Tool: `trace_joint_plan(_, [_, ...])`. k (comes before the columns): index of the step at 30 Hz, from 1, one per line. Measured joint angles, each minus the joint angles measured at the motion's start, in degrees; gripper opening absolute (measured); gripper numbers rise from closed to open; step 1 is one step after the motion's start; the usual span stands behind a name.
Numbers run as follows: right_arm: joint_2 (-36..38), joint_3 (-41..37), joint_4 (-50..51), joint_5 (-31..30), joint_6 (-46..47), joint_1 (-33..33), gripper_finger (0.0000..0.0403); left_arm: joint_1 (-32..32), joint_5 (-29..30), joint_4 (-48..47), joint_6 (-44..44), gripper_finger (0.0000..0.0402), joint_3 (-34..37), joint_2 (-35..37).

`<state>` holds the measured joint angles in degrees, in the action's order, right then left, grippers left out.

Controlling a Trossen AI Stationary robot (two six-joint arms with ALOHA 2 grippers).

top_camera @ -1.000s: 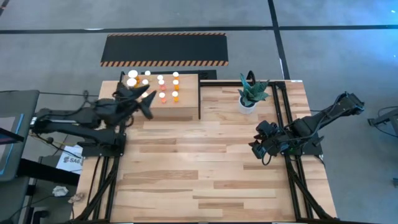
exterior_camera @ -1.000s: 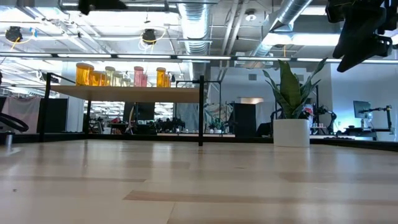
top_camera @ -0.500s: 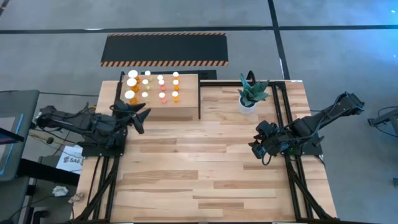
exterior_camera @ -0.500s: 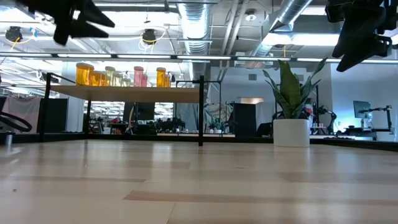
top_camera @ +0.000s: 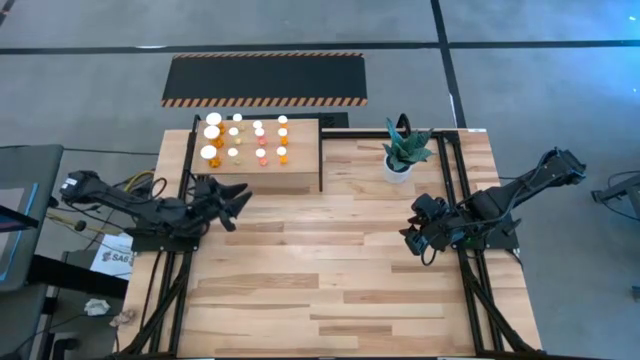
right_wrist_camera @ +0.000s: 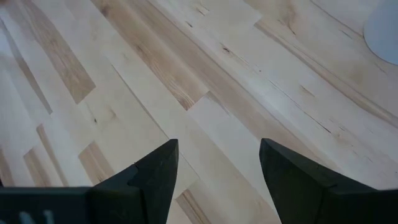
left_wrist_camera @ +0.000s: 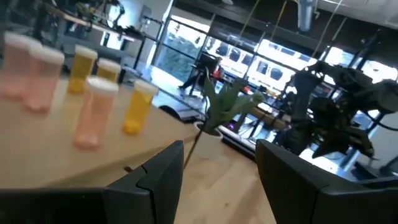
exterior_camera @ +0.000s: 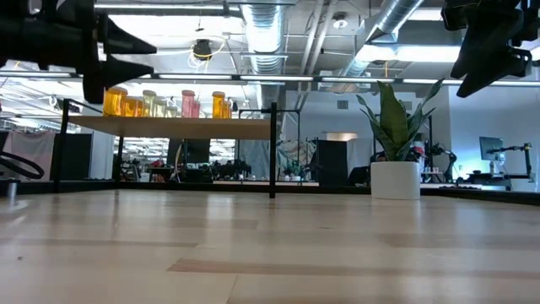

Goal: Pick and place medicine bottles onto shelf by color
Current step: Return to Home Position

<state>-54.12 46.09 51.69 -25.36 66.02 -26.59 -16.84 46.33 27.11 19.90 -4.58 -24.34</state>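
Both dark two-finger grippers hang above the light-wood plank table (top_camera: 330,290), each with its fingers spread and nothing between them. The right gripper (top_camera: 410,238) is the nearer one, over the table's right side beside the black frame rail. Its wrist view looks down past the parted fingers (right_wrist_camera: 155,174) at bare planks. In the low view it hangs high at the upper right (exterior_camera: 481,72).

The left gripper (top_camera: 238,207) is a little farther back at the table's left edge, pointing toward the middle of the table. It is just on the near side of the shelf's left corner and does not touch it. Its wrist view shows the gap between its fingers (left_wrist_camera: 158,177), with the shelf top and several bottles beyond.

Against the far edge stands the rectangular light-wood box shelf (top_camera: 297,178). The small white-capped medicine bottles (top_camera: 260,142), about a dozen, stand upright on its flat top in rows sorted by colour:
- Larger yellowish and orange ones (exterior_camera: 114,100) are toward the left.
- A pinkish-red row (exterior_camera: 188,103) comes next.
- Small orange ones (top_camera: 282,152) are toward the right.

To the shelf's right, apart from it, sits a white pot with a green plant (top_camera: 398,165). On the grey floor beyond the table lies a black mat with orange-striped edges (top_camera: 265,78).
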Motion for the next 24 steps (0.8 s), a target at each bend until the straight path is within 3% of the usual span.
trace_joint_plan(9, [0.0, 0.0, 0.0, 0.0, 0.0, 0.0, 0.0249, 0.0, -1.1, 0.3, 4.3, 0.0187, 3.9, 0.0])
trace_joint_plan(13, [0.0, 0.0, 0.0, 0.0, 0.0, 0.0, 0.0249, 0.0, -1.1, -3.3, 8.9, 0.0187, 3.9, 0.0])
trace_joint_plan(24, [0.0, 0.0, 0.0, 0.0, 0.0, 0.0, 0.0249, 0.1, -1.1, -8.5, 10.8, 0.0187, 4.0, 0.0])
